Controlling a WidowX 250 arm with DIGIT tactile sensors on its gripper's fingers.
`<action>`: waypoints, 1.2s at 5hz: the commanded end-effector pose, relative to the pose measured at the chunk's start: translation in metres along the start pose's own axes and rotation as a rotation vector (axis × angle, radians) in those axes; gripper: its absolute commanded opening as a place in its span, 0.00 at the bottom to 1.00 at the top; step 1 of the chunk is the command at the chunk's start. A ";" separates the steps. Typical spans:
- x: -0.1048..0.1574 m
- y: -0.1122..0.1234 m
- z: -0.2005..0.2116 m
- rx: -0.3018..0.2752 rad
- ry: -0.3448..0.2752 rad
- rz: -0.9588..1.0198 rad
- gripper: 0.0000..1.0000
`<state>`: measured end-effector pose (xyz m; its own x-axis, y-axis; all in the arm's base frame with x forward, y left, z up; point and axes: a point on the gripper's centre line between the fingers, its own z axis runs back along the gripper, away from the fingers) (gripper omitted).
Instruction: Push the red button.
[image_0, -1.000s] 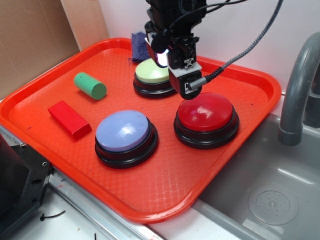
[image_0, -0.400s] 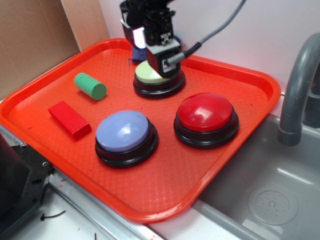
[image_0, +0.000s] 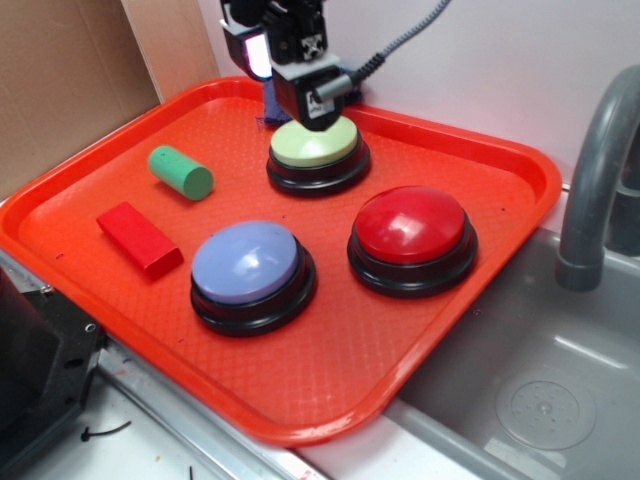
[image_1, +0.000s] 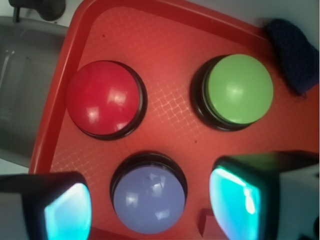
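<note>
The red button (image_0: 412, 225), a glossy dome on a black base, sits at the right of the orange tray (image_0: 505, 152). In the wrist view the red button (image_1: 104, 97) lies at the upper left, well away from the jaws. My gripper (image_0: 308, 100) hangs in the air at the back of the tray, above the pale green button (image_0: 315, 148) and to the left of and behind the red one. In the wrist view my gripper (image_1: 150, 205) is open, its fingers (image_1: 235, 200) wide apart. Nothing is held; the blue button (image_1: 148, 197) shows far below between them.
The blue button (image_0: 247, 262) is at the tray's front, left of the red one. A small red block (image_0: 138, 238) and a green cylinder (image_0: 181, 171) lie on the left. A dark blue cloth (image_1: 295, 47) sits at the back rim. A sink (image_0: 540, 380) and faucet (image_0: 590, 180) stand on the right.
My gripper has moved from just over the red button's back left edge to the left and back, and now hangs above the green button. The buttons have not shifted.
</note>
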<state>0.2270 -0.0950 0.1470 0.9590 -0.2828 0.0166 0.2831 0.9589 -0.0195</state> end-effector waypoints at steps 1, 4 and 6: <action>0.004 0.008 0.033 -0.024 -0.082 0.027 1.00; -0.007 0.021 0.043 -0.001 -0.085 0.091 1.00; -0.014 0.026 0.040 0.034 -0.123 0.113 1.00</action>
